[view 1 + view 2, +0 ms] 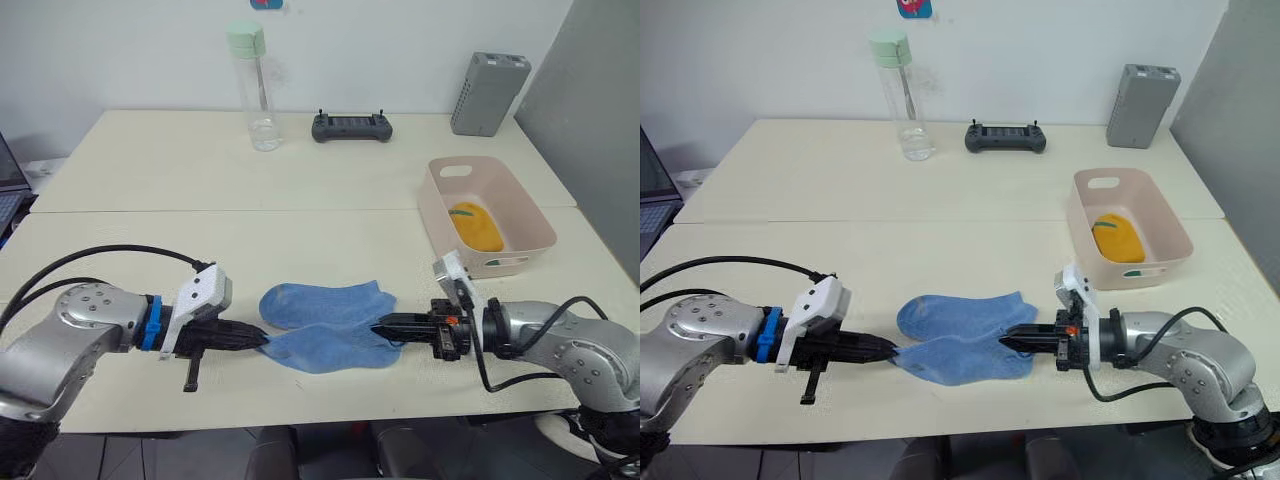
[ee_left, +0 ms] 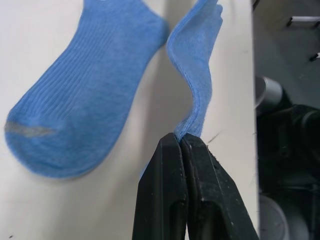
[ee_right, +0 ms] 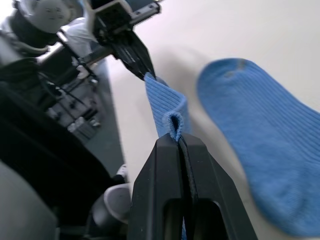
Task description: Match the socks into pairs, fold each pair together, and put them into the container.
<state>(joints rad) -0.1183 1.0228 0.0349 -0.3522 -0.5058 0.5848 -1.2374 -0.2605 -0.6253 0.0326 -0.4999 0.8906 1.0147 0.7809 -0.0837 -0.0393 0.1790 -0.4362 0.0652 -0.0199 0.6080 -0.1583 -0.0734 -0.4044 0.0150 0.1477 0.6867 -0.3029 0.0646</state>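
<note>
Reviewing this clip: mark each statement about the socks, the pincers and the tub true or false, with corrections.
1. Both pincers grip the same blue sock: left pincer, right pincer. True.
2. The second blue sock is inside the pink tub. False: it lies flat on the table.
3. A yellow sock is in the tub. True.
4. The clear bottle lies on its side. False: it stands upright.

You see two silver-grey rounded forearms, each looped by black cables and ending in a white wrist housing. The left gripper (image 1: 255,338) sits past a blue collar; the right gripper (image 1: 385,325) has slim black fingers and small orange marks.
</note>
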